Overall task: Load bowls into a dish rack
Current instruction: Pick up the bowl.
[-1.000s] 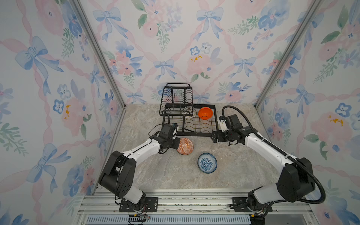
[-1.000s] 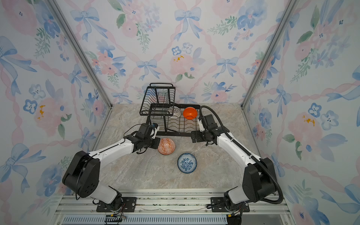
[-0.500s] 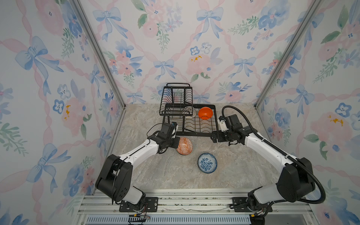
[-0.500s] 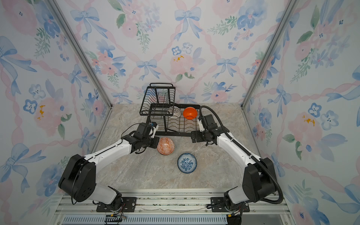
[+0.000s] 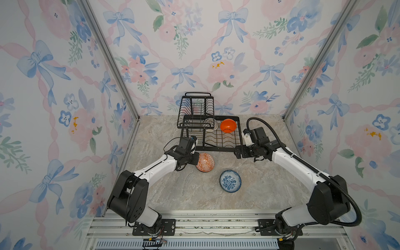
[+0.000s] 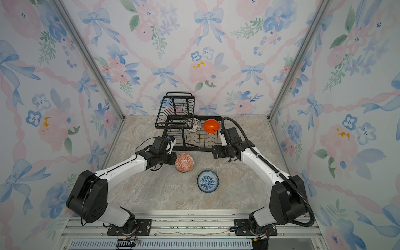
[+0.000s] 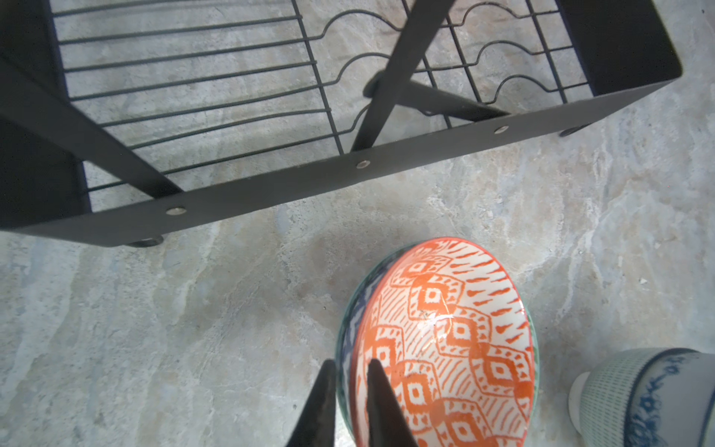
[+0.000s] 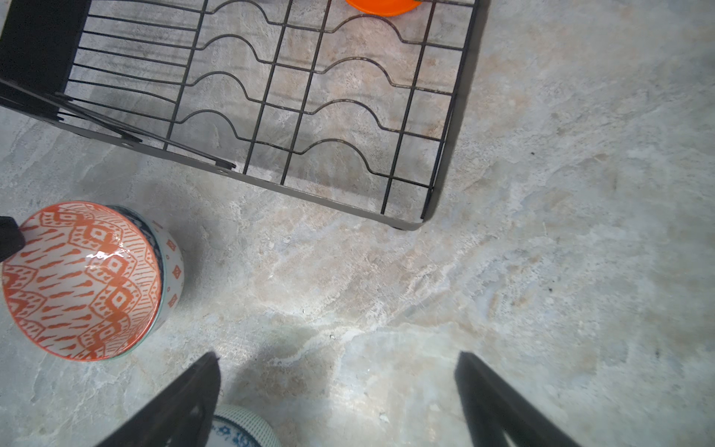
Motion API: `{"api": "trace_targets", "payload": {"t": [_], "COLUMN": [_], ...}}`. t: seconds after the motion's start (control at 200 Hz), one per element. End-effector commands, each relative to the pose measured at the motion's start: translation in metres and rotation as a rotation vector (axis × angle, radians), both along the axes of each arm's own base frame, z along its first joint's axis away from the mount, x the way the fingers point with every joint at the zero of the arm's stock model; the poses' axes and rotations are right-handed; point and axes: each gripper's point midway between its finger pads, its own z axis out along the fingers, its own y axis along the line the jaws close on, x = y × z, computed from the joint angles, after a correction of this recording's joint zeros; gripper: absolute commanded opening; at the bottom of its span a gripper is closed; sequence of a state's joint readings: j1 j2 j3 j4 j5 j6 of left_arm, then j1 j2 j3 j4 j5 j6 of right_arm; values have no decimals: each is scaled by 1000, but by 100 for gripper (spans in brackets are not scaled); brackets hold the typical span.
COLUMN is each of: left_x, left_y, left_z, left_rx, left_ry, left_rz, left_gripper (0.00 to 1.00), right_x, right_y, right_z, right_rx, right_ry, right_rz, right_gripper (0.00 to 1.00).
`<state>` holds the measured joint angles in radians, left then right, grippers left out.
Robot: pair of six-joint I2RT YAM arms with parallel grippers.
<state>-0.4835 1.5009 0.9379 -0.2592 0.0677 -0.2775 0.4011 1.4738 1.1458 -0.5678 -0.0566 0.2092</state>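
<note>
The orange-and-white geometric bowl (image 5: 205,162) (image 6: 184,162) is tilted on its side just in front of the dish rack (image 5: 216,149) (image 6: 194,149). My left gripper (image 7: 350,365) (image 5: 195,159) is shut on its rim (image 7: 456,340), one finger inside and one outside. The blue-and-white floral bowl (image 5: 230,181) (image 6: 207,181) stands upright on the table nearer the front. An orange bowl (image 5: 228,125) and a white-lattice bowl (image 5: 211,125) lean in the rack's lower tray. My right gripper (image 8: 336,358) (image 5: 238,151) hangs open and empty by the rack's front right corner.
The rack's raised basket (image 5: 195,108) stands at its back left on slanted legs (image 7: 390,77). The wavy slots (image 8: 309,116) in the near part of the lower tray hold nothing. Marble tabletop (image 5: 194,194) lies between the bowls and the front rail. Patterned walls close in three sides.
The left arm has shifted slightly with the orange-and-white bowl, which now looks more tilted but stays in about the same spot. The right arm has not moved.
</note>
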Motion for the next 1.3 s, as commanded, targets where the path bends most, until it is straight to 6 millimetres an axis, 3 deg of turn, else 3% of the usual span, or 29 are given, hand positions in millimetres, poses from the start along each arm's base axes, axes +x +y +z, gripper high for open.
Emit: {"api": "trace_targets", "payload": {"t": [0.0, 0.265, 0.67, 0.99, 1.295], "left_x": [-1, -5, -7, -1, 5], "left_y": [6, 10, 5, 2, 0], "left_z": [-9, -19, -27, -10, 22], "left_rx": [17, 48, 54, 35, 1], "left_ry": [22, 53, 78, 42, -28], "left_rz": [14, 28, 22, 19, 28], "left_gripper": [25, 26, 12, 0, 0], "right_x": [-1, -1, -1, 0, 1], "right_y": [3, 2, 2, 4, 5], "right_z": [5, 4, 4, 7, 15], "right_rx": [6, 2, 3, 6, 10], "right_ry": [-6, -6, -7, -10, -25], "right_rz": [9, 10, 9, 13, 19], "right_gripper": [97, 97, 97, 97, 97]}}
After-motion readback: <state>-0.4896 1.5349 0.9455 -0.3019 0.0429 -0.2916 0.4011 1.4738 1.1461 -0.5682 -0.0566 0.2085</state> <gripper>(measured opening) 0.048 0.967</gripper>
